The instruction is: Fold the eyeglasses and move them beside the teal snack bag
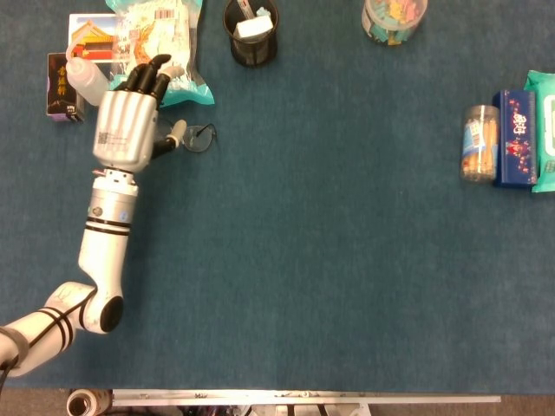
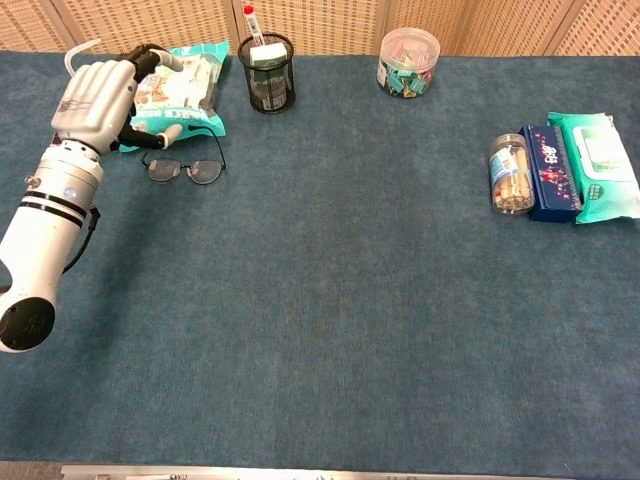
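Note:
The eyeglasses (image 1: 201, 137) lie unfolded on the blue cloth just below the teal snack bag (image 1: 160, 30), with their temples reaching toward the bag. In the chest view the whole frame of the eyeglasses (image 2: 185, 170) shows in front of the snack bag (image 2: 185, 88). My left hand (image 1: 130, 126) hovers palm down with its fingers apart, holding nothing. It covers the left lens in the head view and its fingertips overlap the bag's lower edge. From the chest camera the left hand (image 2: 98, 100) sits up and left of the glasses. My right hand is out of sight.
A black mesh pen cup (image 1: 251, 33) stands right of the bag, with a clear jar (image 1: 395, 19) further right. A small bottle (image 1: 87, 80), a dark box (image 1: 59, 82) and a picture card (image 1: 91, 35) sit left of the bag. A stick jar (image 1: 479, 143), blue box (image 1: 515, 139) and wipes pack (image 1: 544, 130) line the right edge.

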### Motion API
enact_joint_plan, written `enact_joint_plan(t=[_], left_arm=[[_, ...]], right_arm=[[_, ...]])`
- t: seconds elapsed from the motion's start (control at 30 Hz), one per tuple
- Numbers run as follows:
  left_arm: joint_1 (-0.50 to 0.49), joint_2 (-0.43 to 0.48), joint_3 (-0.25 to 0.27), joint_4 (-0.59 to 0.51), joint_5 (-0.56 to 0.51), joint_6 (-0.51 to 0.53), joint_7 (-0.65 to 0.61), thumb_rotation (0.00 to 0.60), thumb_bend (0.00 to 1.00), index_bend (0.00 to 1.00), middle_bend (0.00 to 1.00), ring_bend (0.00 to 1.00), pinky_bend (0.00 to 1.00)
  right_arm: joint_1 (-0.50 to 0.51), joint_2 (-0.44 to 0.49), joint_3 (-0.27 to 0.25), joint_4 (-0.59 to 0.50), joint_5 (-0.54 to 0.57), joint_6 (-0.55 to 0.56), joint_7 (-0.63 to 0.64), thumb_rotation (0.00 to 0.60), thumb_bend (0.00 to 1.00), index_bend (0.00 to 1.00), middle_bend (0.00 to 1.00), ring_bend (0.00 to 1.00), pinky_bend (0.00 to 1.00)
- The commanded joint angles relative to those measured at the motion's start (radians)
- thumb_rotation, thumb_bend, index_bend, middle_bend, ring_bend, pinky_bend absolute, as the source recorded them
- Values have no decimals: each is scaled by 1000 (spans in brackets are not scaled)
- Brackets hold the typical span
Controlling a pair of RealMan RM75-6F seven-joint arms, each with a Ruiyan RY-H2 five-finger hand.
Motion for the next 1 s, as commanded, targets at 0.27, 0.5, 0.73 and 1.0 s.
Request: enact_joint_plan(t=[0.27, 0.5, 0.73, 1.0], left_arm=[[-22, -34, 18, 41, 13, -26, 32, 600, 251, 231, 191, 234, 521], [-25, -49, 31, 63, 19, -39, 39, 600, 252, 231, 190, 234, 516], [-39, -63, 50, 101, 37, -60, 47, 600, 246, 231, 190, 233, 513], [-56, -74, 63, 137, 51, -82, 52, 600, 246, 231, 190, 233, 513]], right_arm=[[-6, 0, -1, 8, 0, 4, 10, 600, 174, 226, 337, 316, 540], [-6, -5, -3, 14, -1, 3, 12, 600, 174, 226, 338, 316, 540], [-7, -10, -5, 18, 0, -1, 13, 600, 174, 226, 338, 316, 540], [-7, -14, -7, 21, -1, -3, 14, 600, 174, 226, 337, 316, 540]])
